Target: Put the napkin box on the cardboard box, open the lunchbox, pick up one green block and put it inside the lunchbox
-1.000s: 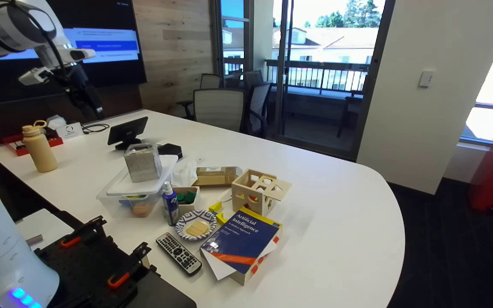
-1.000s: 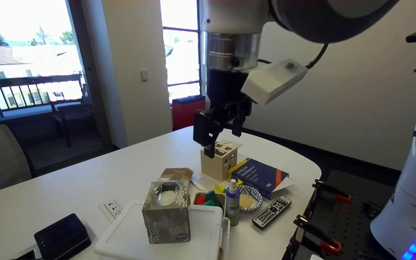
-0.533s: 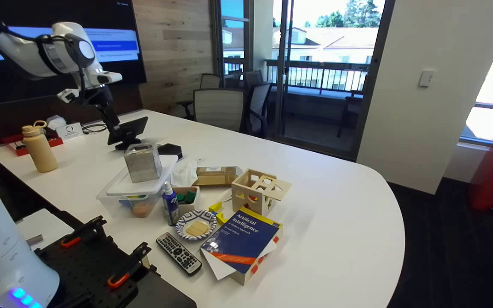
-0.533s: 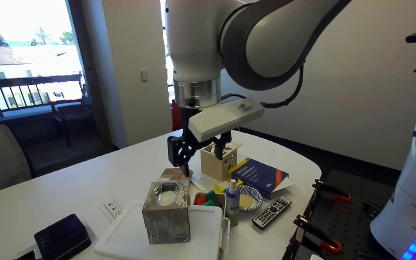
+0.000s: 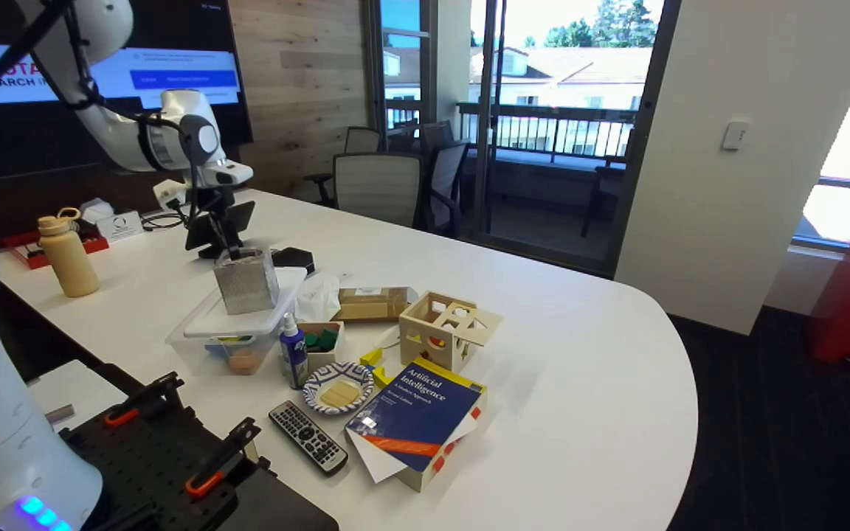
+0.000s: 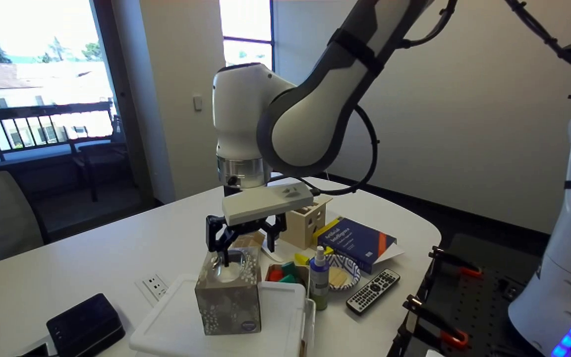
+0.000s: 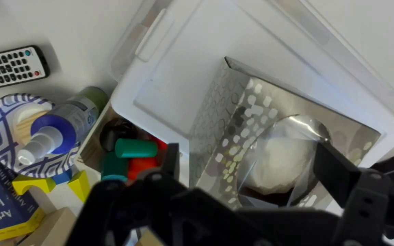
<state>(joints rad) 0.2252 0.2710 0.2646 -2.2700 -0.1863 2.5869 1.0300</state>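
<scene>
— See the black two-fingered hand (image 6: 248, 257)?
— Yes. Poised low over the upright grey-beige patterned paperboard napkin box (image 6: 228, 307), with both fingers spread wide, released.
— Touching it?
— Can't tell. Reaching in the wrist view with one finger over the oval opening and its pale tissue (image 7: 282, 164), with the other past a side wall.
— And beneath the napkin box?
— Find the translucent rectangular plastic lunchbox (image 5: 192, 354), capped with a flat whitish lid (image 6: 285, 317), showing blue and yellow through its wall.
— Next, for the low tan-brown cardboard box (image 5: 370, 304)?
— Look near the lunchbox on the white desk (image 5: 580, 383), just beside the pale wooden cube (image 6: 298, 230) with cut-out holes.
— Spot any small green blocks (image 7: 136, 148)?
— Yes, lying with red pieces (image 7: 141, 166) in the small open pale box (image 5: 327, 360), right beside the lunchbox.
— Farther out?
— Count the slim purple-blue plastic spray bottle (image 5: 294, 358), the round blue-and-white patterned bowl (image 5: 310, 391), the long black-and-silver remote (image 5: 308, 436) and the thick navy book (image 5: 425, 413) with yellow edging.
</scene>
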